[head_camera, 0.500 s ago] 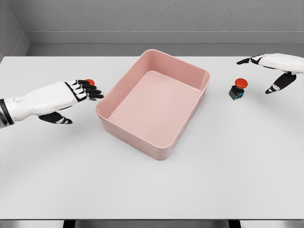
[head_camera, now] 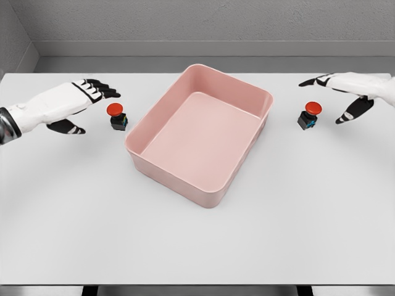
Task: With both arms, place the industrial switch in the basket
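Flanking the pink basket [head_camera: 199,137] at centre frame, two red-capped industrial switches, left switch [head_camera: 116,116] and right switch [head_camera: 310,115], rest on the white surface [head_camera: 197,240]; left robot hand [head_camera: 79,98] and right robot hand [head_camera: 345,92], fingers spread and empty, hover beside them, apparently poised to grasp.

I drew my left hand [head_camera: 73,102] back and up, uncovering the left red-capped switch [head_camera: 116,116] beside the pink basket [head_camera: 148,161]. My right hand [head_camera: 347,86] slid slightly leftward.
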Motion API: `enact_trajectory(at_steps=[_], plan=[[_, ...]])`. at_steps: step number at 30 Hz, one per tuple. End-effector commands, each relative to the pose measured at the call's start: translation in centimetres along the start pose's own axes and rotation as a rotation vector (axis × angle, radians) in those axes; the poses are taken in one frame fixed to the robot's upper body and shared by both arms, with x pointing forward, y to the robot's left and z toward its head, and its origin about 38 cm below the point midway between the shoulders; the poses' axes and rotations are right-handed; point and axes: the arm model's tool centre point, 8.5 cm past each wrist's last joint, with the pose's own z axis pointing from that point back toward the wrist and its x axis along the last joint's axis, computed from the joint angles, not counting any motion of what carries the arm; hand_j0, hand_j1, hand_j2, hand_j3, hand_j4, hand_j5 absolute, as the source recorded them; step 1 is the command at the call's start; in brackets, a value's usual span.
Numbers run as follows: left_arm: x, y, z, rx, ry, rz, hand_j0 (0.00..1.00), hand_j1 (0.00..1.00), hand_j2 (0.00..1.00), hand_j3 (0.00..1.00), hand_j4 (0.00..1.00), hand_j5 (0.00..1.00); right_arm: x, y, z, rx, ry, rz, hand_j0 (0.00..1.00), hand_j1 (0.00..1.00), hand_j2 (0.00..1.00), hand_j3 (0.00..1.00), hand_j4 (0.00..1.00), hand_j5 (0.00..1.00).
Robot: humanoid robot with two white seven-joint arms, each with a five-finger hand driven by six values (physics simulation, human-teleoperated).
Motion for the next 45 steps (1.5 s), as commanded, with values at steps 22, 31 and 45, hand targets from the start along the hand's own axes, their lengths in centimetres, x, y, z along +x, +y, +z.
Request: enact_trajectory(at_steps=[22, 31, 45], plan=[[-1.6, -5.0, -7.1, -0.060, 0.086, 0.140, 1.00, 1.00, 1.00, 1.00, 1.00, 1.00, 0.1, 2.7, -5.1, 0.063, 0.039, -0.085, 1.00, 1.00, 1.00, 1.00, 1.00, 1.00], [-1.1, -4.9, -7.7, -0.046, 0.075, 0.145, 0.84, 0.84, 0.84, 0.84, 0.84, 0.84, -1.4, 2.7, -4.4, 0.076, 0.093, -0.092, 1.00, 1.00, 1.00, 1.00, 1.00, 1.00], [-1.4, -4.5, -7.3, -0.022, 0.081, 0.145, 0.30, 0.30, 0.30, 0.30, 0.30, 0.30, -1.2, 2.7, -5.5, 0.084, 0.102, -0.088, 0.90, 0.90, 0.90, 0.90, 0.90, 0.90]])
